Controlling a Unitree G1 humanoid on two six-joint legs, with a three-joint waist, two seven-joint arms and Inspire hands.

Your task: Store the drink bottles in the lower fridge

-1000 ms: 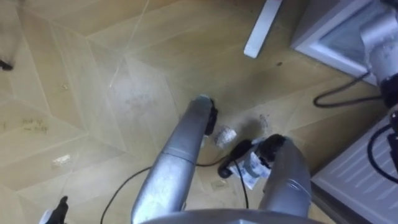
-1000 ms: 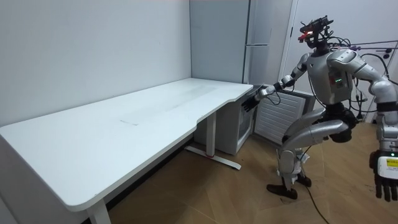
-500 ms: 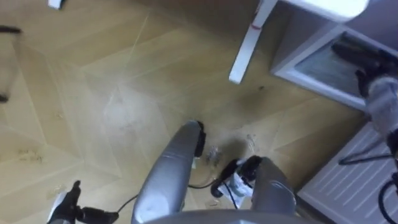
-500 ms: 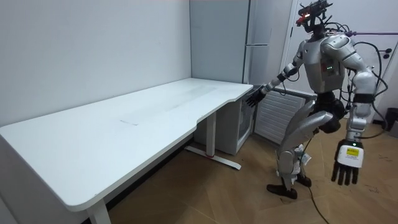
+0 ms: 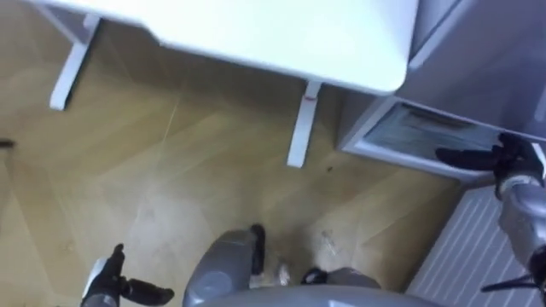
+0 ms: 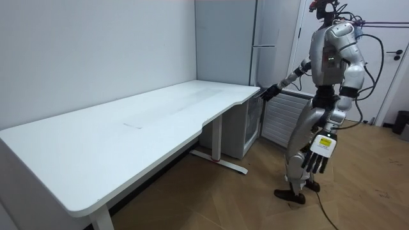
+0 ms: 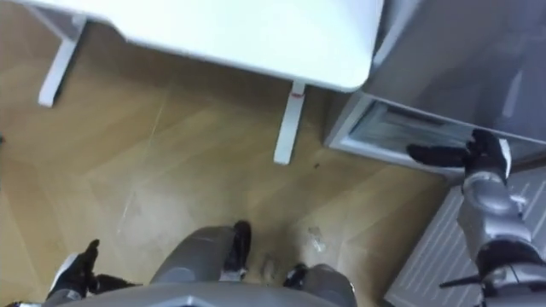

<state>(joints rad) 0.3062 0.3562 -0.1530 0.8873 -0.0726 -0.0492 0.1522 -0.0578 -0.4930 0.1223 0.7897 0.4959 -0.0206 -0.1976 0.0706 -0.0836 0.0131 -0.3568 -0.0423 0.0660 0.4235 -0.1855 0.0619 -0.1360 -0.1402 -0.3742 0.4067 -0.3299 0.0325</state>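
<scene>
No drink shows in any view. The lower fridge (image 5: 413, 135) (image 7: 394, 130) is the open lower part of the tall grey fridge, beside the end of the white desk (image 5: 256, 34) (image 6: 128, 121). My right hand (image 5: 479, 157) (image 7: 452, 155) reaches out level toward the fridge's front, fingers straight, open and holding nothing. My left hand (image 5: 113, 278) (image 7: 77, 271) hangs low at my side over the wooden floor, fingers relaxed and spread, also holding nothing. In the room view I stand upright at the desk's end, right hand (image 6: 268, 91) held out and left hand (image 6: 317, 156) down.
The tall grey fridge's upper part rises above the lower one. A white slatted panel (image 5: 478, 256) (image 6: 281, 118) stands to my right. The desk's white leg (image 5: 300, 136) stands just left of the fridge. Wooden floor (image 5: 171, 188) lies open to my left.
I have straightened up from a bent stance and my view has lifted from the floor to the desk and fridge. My left arm still hangs low at my side. The right hand stays held out.
</scene>
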